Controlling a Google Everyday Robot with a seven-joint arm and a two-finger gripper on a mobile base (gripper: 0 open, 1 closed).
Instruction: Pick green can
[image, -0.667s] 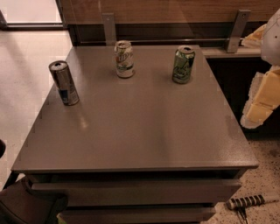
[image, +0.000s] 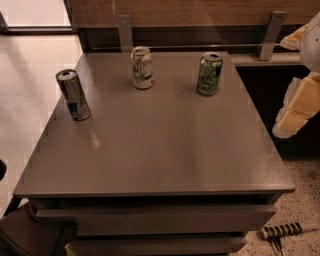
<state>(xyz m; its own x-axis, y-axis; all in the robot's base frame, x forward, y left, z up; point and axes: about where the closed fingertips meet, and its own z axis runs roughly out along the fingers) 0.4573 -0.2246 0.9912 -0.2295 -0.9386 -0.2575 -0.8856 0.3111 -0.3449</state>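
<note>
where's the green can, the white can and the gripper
green can (image: 209, 75): camera view, middle of its green body.
white can (image: 142, 68): camera view, middle of its printed side.
gripper (image: 298, 92): camera view, pale part at the right edge, apart from both cans.

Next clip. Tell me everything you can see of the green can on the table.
The green can is a standard soda can, seemingly metal: mostly green body with pale and dark markings and a silver top. It stands upright at the far right of the table, touching only the tabletop, apart from the white can to its left. The gripper is at the picture's right edge, beyond the table, not touching the can.
</note>
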